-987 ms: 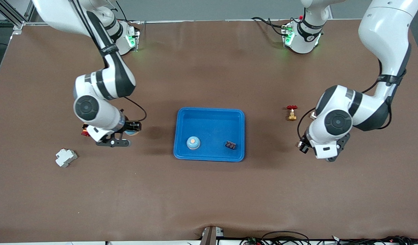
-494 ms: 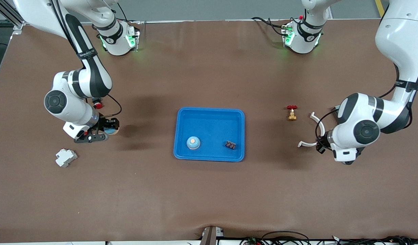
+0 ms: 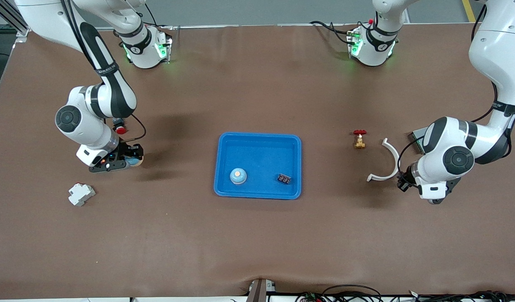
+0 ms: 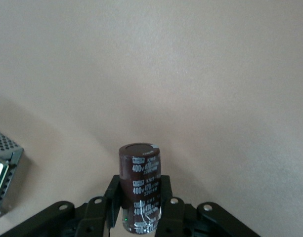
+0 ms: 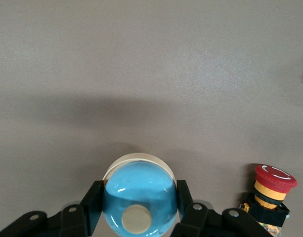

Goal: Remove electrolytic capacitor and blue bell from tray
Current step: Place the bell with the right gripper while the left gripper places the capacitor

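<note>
A dark brown capacitor [image 4: 140,180] with white print stands upright between the fingers of my left gripper [image 4: 140,191], which is shut on it. That gripper hangs over bare table at the left arm's end, beside a white curved piece [image 3: 388,162]. My right gripper [image 5: 139,197] is shut on a blue dome bell [image 5: 139,190] with a cream button. In the front view that bell [image 3: 135,160] hangs low over the table at the right arm's end. A blue tray [image 3: 259,135] lies at the table's middle.
In the tray lie a second blue bell [image 3: 238,176] and a small dark part [image 3: 284,179]. A red emergency button [image 3: 120,128] stands beside the right gripper. A white block [image 3: 81,194] lies nearer the camera. A red-handled brass valve [image 3: 359,139] stands between tray and curved piece.
Both arms have swung outward from the tray, each toward its own end of the table, with their loads still held. The left arm's move uncovered the white curved piece.
</note>
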Motion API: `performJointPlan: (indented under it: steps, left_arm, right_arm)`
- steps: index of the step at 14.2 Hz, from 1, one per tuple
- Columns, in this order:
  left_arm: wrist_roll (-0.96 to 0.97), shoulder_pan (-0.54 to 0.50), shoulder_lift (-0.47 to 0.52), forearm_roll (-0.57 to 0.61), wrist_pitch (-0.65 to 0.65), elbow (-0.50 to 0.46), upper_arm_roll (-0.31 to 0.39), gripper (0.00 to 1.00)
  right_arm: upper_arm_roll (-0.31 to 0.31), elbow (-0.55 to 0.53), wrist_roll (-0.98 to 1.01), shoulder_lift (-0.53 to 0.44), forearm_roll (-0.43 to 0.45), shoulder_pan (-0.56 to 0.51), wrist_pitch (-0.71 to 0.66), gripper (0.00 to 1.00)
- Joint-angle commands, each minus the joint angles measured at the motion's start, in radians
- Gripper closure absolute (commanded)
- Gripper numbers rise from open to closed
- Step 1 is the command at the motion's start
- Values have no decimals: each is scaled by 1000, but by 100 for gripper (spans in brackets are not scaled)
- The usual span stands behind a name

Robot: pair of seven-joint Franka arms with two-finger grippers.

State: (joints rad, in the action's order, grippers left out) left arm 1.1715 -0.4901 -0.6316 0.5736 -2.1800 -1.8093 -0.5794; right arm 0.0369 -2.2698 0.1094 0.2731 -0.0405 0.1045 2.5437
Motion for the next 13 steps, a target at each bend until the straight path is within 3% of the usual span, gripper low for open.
performJointPlan:
  steps: [1, 7, 8, 9, 11, 12, 13]
  left_arm:
    - [-6, -19, -43, 78, -62, 7, -5, 100]
    - [13, -24, -115, 129, -81, 59, 1, 99]
    - [17, -22, -115, 127, -81, 59, 1, 77]
    - [17, -24, -111, 126, -81, 59, 0, 47]
    - [28, -25, -100, 115, -80, 57, -2, 12]
    - [40, -24, -86, 115, -78, 57, -5, 0]
    - [57, -24, -77, 111, -69, 57, -19, 0]
  right_arm:
    - [-17, -19, 24, 24, -19, -25, 59, 100]
    - [-20, -16, 26, 99, -22, -29, 115, 100]
    - [-20, -16, 24, 110, -22, -29, 124, 100]
    - [-20, -16, 24, 119, -22, -29, 138, 100]
    - [-22, -16, 23, 130, -24, -31, 147, 100]
    - [-22, -16, 23, 130, -24, -31, 147, 100]
    - [-20, -11, 20, 130, -25, -29, 145, 90]
